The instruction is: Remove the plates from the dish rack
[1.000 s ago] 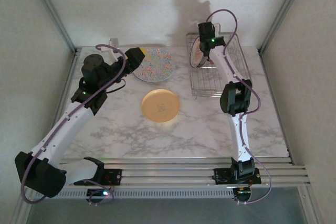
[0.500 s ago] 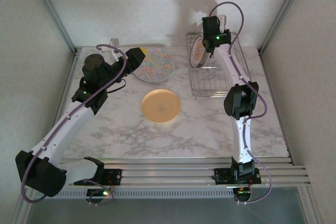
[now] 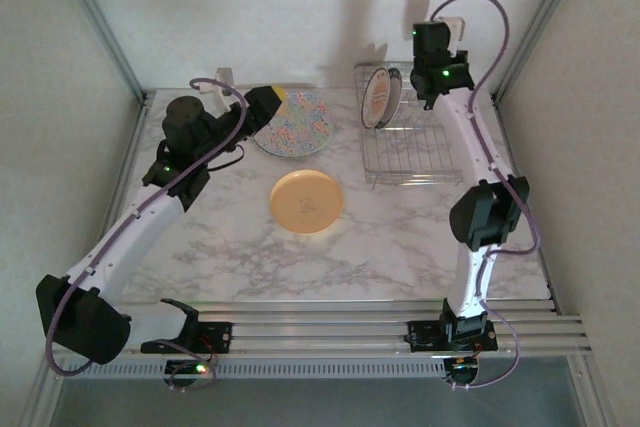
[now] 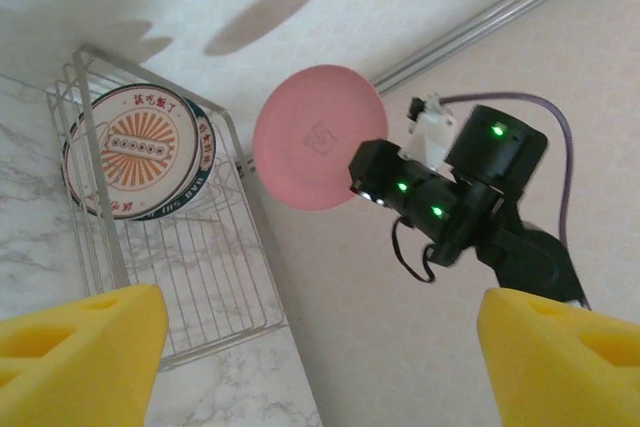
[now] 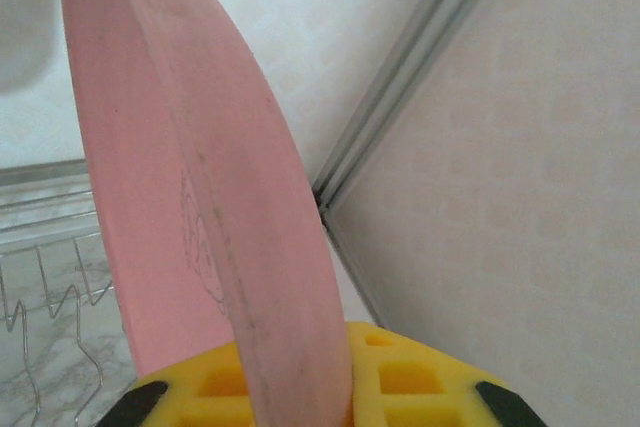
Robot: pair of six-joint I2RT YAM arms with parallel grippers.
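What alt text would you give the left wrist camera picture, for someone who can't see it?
The right gripper holds a pink plate by its edge in the air beside the wire dish rack, where a white plate with an orange emblem stands upright. The left gripper is open, its yellow fingertips in the bottom corners.

top external: fixed high behind both arm bases, facing down and forward over the whole table (image 3: 380,247), far off.
left wrist: at the table's back left, facing right and nearly level past its own yellow pads (image 4: 80,337), mid range.
right wrist: raised by the back right corner, very near the pink plate (image 5: 190,207).
shared: dish rack (image 3: 410,152) in all three; pink plate in both wrist views.
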